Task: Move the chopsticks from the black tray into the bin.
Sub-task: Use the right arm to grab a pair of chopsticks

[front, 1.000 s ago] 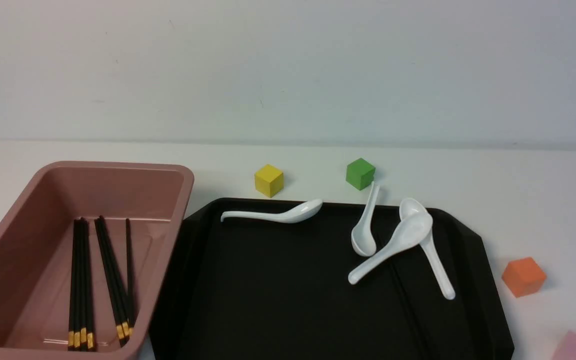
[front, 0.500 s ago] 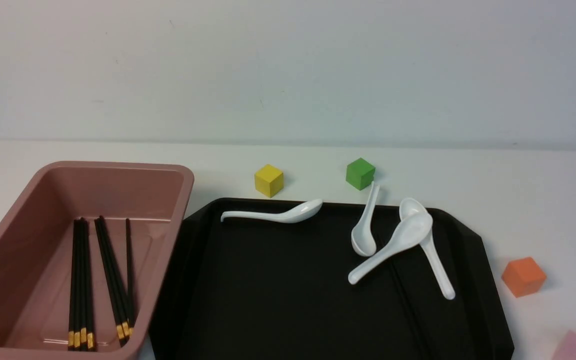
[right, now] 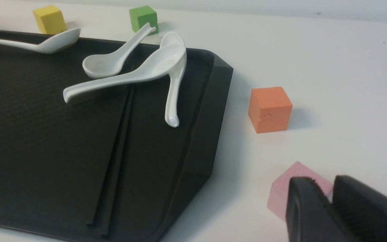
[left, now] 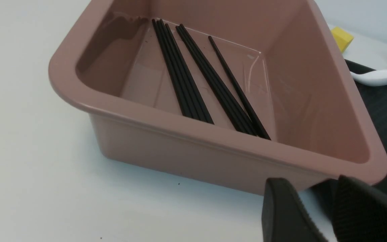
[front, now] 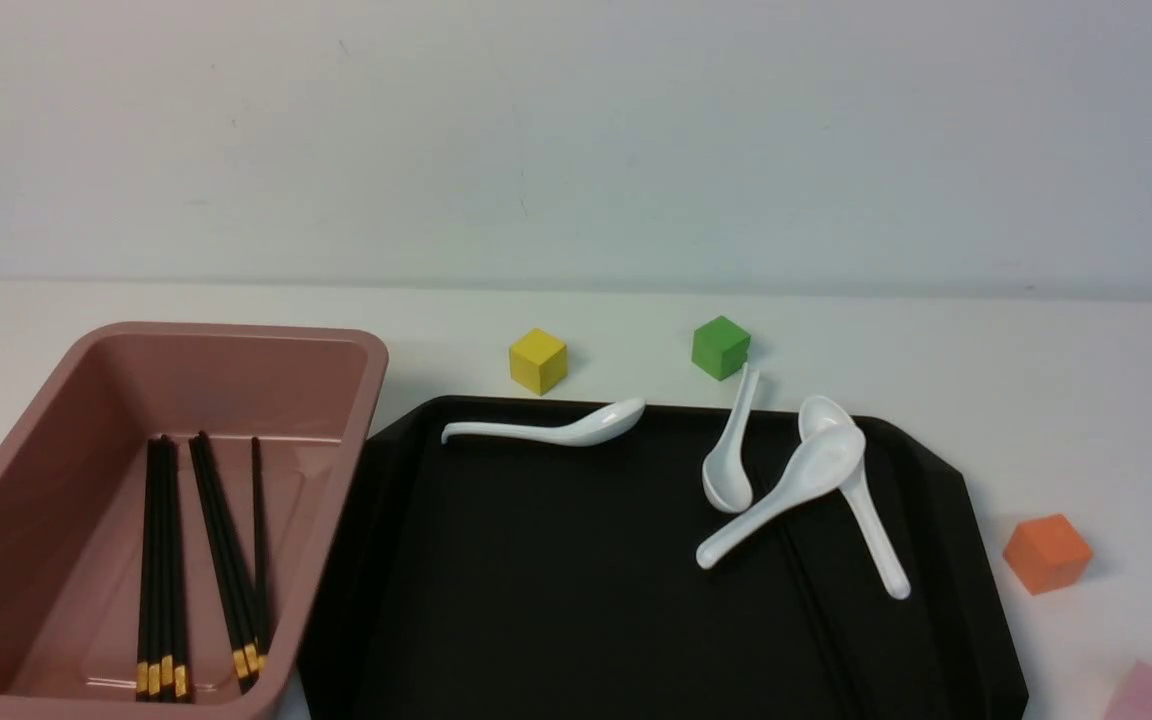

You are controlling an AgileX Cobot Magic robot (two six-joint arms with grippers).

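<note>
The pink bin stands at the left and holds several black chopsticks with gold bands; they also show in the left wrist view. The black tray lies in the middle. Two more chopsticks lie side by side on its right part, their far ends under the white spoons; they show only faintly in the front view. My left gripper hangs by the bin's near corner, jaws partly open, empty. My right gripper is slightly open and empty, over the pink block.
Several white spoons lie on the tray's far side, one on its back rim. A yellow cube and a green cube sit behind the tray. An orange cube and the pink block sit to its right.
</note>
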